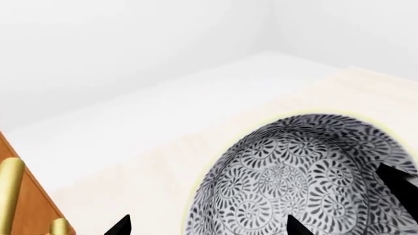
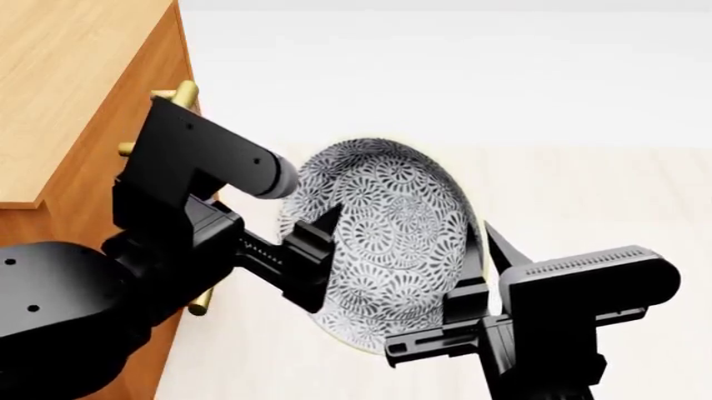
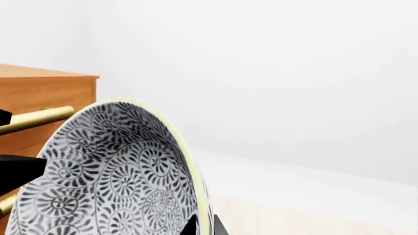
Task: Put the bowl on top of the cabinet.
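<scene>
Right end effector clamps my tilted bowl (image 2: 384, 237), left one open around its rim; cabinet (image 2: 56, 100) top lies up-left, nearer left arm.

Plain white walls (image 3: 274, 73) close the room, meeting in a soft corner on the far side. The floor (image 2: 579, 192) is pale, a light cream wood tone nearer in, fading to white toward the walls. The light is even and bright, shadowless.
</scene>
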You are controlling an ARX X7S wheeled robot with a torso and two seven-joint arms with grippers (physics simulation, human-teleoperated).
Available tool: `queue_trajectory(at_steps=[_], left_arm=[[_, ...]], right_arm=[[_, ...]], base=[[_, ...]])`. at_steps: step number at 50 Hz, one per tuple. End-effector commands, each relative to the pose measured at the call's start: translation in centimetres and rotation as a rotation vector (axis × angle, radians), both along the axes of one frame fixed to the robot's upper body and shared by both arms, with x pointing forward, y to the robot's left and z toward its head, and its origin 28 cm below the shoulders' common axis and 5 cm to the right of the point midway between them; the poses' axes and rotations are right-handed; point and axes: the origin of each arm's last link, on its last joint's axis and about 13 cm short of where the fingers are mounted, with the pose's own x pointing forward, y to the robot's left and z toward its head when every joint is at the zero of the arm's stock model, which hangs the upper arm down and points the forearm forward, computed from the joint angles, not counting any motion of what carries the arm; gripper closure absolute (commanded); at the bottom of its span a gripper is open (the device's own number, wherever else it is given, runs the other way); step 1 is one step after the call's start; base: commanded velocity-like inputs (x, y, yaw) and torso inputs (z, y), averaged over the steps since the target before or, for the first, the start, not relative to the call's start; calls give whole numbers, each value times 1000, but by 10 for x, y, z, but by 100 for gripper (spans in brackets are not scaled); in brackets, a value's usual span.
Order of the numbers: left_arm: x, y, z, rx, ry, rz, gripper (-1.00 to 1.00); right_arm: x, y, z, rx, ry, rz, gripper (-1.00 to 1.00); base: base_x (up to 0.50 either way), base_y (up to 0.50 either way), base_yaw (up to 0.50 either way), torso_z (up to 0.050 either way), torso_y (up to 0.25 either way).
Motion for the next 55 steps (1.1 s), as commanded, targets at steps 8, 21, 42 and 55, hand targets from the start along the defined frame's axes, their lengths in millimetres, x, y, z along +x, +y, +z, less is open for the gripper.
queue_trajectory(at_steps=[8, 21, 42, 55], left_arm=[[14, -4, -12, -8, 38, -3, -100], [26, -4, -21, -8, 65, 16, -100], [35, -2, -31, -8, 78, 25, -100], [41, -3, -39, -10, 100, 23, -100]], right_arm=[[-1, 0, 3, -26, -29, -4, 100], [-3, 0, 5, -35, -33, -4, 100], [-3, 0, 5, -45, -30, -12, 100], [-3, 0, 5, -50, -30, -11, 100]], base=[[0, 0, 0, 0, 1], [0, 0, 0, 0, 0], [0, 0, 0, 0, 0], [0, 0, 0, 0, 1]])
